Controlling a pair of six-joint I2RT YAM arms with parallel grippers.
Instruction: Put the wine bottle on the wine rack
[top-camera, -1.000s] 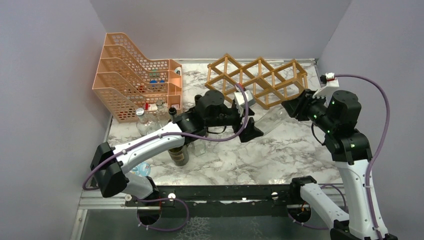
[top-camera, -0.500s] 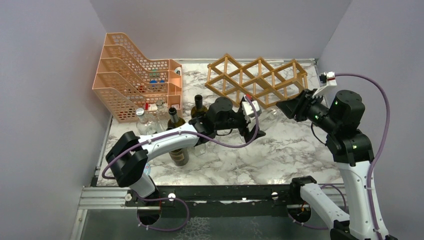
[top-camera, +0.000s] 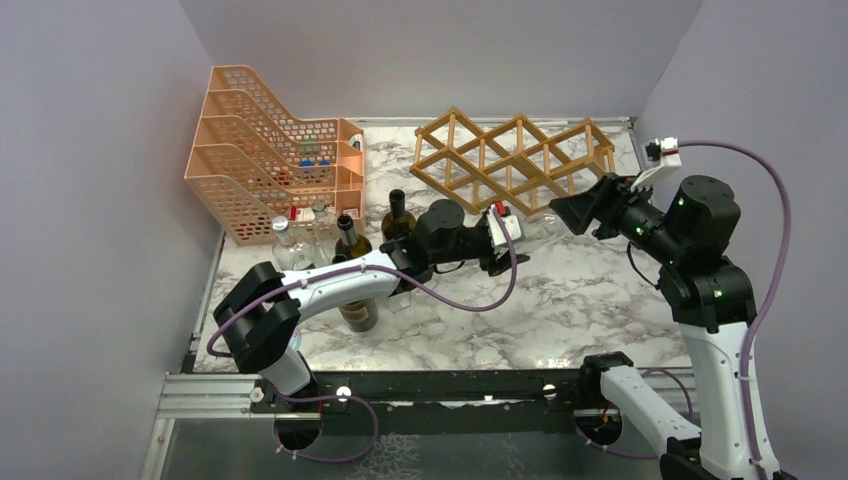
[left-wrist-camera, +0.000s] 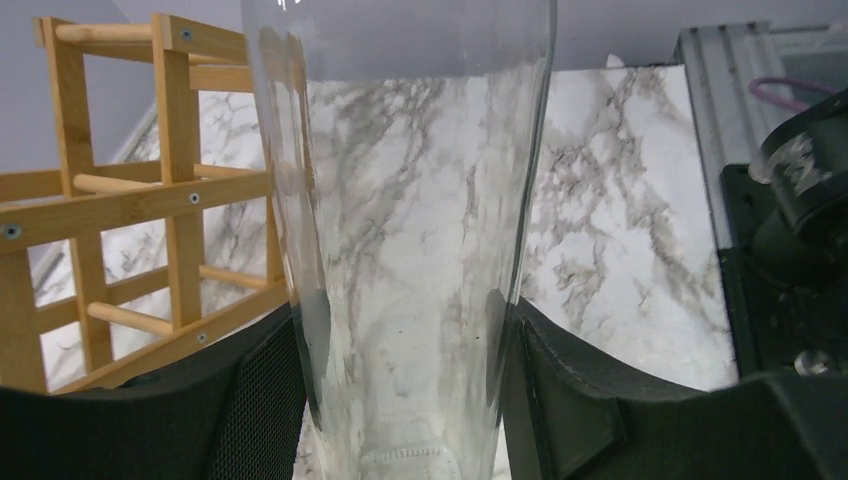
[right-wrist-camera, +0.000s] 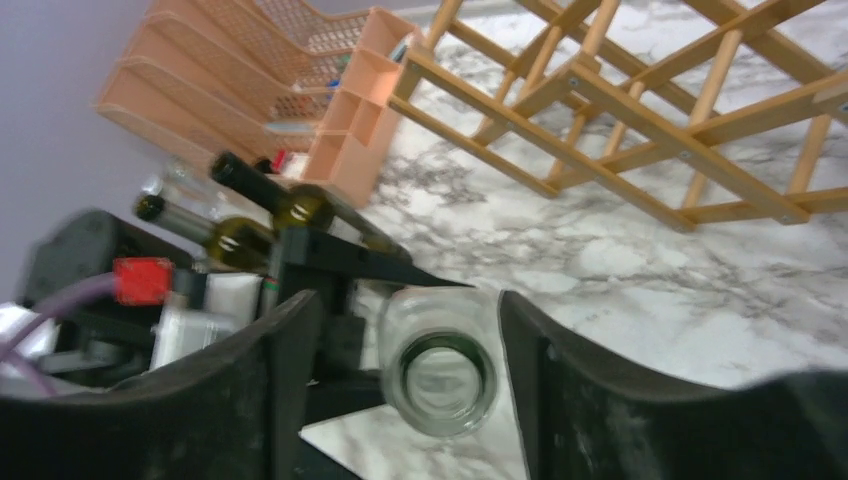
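Even soft light, faint shadows; right wrist view motion-blurred; wine bottle (left-wrist-camera: 400, 200) glass distorts backdrop.

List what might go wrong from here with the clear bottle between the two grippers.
1. Only the left gripper clamps the bottle, on smooth glass; it may slip or pivot down onto the table.
2. The right gripper stands open around the bottle's mouth; pulling away crookedly might knock it.
3. The rack sits close beside; a careless swing could strike its slats.

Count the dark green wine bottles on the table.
2. One dark bottle stands behind the left arm, near its wrist; the second dark bottle stands left of it, nearer the orange tray. The arm could hide others.
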